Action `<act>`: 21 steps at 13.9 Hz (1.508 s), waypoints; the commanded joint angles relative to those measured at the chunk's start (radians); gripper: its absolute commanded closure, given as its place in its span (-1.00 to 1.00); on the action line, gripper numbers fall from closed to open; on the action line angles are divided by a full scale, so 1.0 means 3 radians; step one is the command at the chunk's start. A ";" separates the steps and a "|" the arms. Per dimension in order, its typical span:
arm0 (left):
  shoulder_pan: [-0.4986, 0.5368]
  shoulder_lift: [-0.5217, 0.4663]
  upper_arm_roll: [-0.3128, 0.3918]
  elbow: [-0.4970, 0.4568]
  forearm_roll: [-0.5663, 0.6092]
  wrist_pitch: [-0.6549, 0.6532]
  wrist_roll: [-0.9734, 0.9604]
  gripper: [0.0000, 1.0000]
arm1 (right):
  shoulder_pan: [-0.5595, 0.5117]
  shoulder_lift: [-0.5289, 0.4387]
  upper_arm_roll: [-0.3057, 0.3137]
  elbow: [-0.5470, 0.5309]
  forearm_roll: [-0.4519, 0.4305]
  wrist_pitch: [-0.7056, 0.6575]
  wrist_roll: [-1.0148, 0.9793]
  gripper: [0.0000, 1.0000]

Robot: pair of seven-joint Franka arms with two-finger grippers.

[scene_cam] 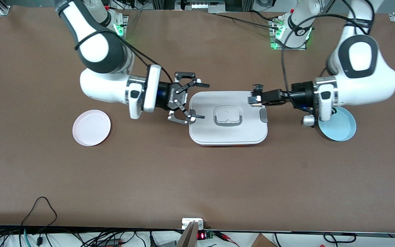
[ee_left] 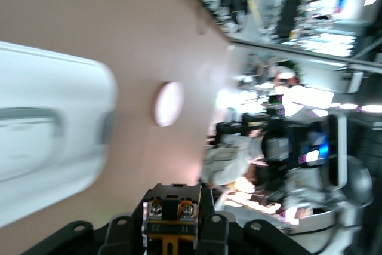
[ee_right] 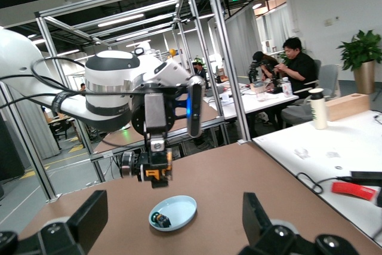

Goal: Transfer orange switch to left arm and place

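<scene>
The orange switch (scene_cam: 257,90) is in the air over the white box's (scene_cam: 228,133) edge toward the left arm's end, and my left gripper (scene_cam: 254,96) is shut on it. In the left wrist view the switch (ee_left: 171,210) shows its black body, orange markings and two screws between the fingers (ee_left: 239,234). My right gripper (scene_cam: 200,100) stands open over the box's edge at the right arm's end, pointing toward the left gripper. The right wrist view shows the right gripper (ee_right: 173,231) with spread fingers (ee_right: 89,216) and the held switch (ee_right: 152,170) ahead in the left gripper.
A blue plate (scene_cam: 341,128) lies partly under the left arm; it holds a small green-capped switch (ee_right: 160,220). A pink plate (scene_cam: 91,127) lies toward the right arm's end. The box has a recessed handle (scene_cam: 227,116) and grey side clips (scene_cam: 263,116).
</scene>
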 commanded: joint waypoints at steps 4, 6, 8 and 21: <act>0.0284 0.0075 0.0147 -0.0036 0.1934 -0.0236 0.0082 1.00 | -0.0597 -0.0263 0.0026 -0.0481 -0.0244 -0.0236 0.0058 -1.00; 0.0345 0.0182 0.0152 -0.0046 0.2644 -0.0175 0.0108 1.00 | -0.0654 -0.0268 0.0015 -0.0522 -0.0381 -0.0226 0.0512 -1.00; 0.0483 0.0294 0.0162 -0.0087 0.3360 -0.0007 0.0108 1.00 | -0.0776 -0.0273 -0.0020 -0.0547 -0.0834 -0.0287 0.0962 -1.00; 0.0831 0.1005 0.0551 -0.0598 0.4902 0.1737 0.0087 1.00 | -0.1032 -0.0366 -0.0312 -0.0394 -0.3596 -0.1238 0.4771 -1.00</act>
